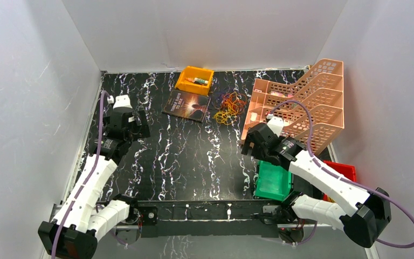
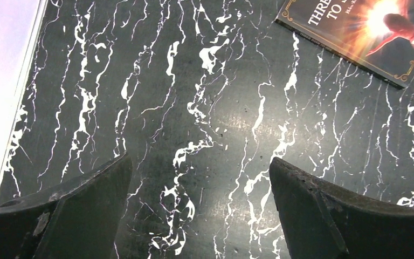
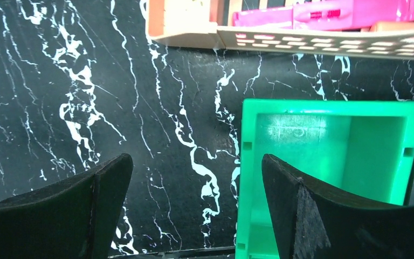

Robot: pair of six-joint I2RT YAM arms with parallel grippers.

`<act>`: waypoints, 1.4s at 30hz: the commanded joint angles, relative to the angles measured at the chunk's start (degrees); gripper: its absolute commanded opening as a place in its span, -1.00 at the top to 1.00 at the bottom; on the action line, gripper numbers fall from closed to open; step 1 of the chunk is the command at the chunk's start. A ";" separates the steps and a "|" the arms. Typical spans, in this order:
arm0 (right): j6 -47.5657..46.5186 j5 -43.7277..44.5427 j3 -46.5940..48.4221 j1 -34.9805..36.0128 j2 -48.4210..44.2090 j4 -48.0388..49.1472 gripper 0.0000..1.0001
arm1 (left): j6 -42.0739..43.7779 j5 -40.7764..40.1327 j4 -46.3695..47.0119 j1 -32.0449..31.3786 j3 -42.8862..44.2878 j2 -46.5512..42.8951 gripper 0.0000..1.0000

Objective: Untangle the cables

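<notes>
Bright, even light; sharp frames.

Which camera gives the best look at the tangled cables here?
Top external: the cables lie in one whole bunch between the book and the peach rack. The left wrist view shows just a book corner, the right wrist view a green bin and rack edge; neither shows cables.

Book (image 1: pixel 187 105) nr yellow bin (image 1: pixel 191 89), peach rack (image 1: pixel 323 102) far right, green bin (image 1: pixel 272 182) & red bin (image 1: pixel 343 171) nearer.

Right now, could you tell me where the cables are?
In the top view, the cables lie far back on the table, between the book and the peach rack.
</notes>
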 commanded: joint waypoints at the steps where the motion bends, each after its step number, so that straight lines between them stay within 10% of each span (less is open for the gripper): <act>1: 5.54 0.69 -2.70 0.28 -1.03 -0.49 -0.97 | 0.65 -2.13 -0.56 -0.15 -1.78 -2.45 -0.97; 42: 2.95 -14.04 -2.95 6.18 25.08 35.97 -0.97 | 0.61 -3.04 1.54 -0.13 -5.37 -5.73 -0.97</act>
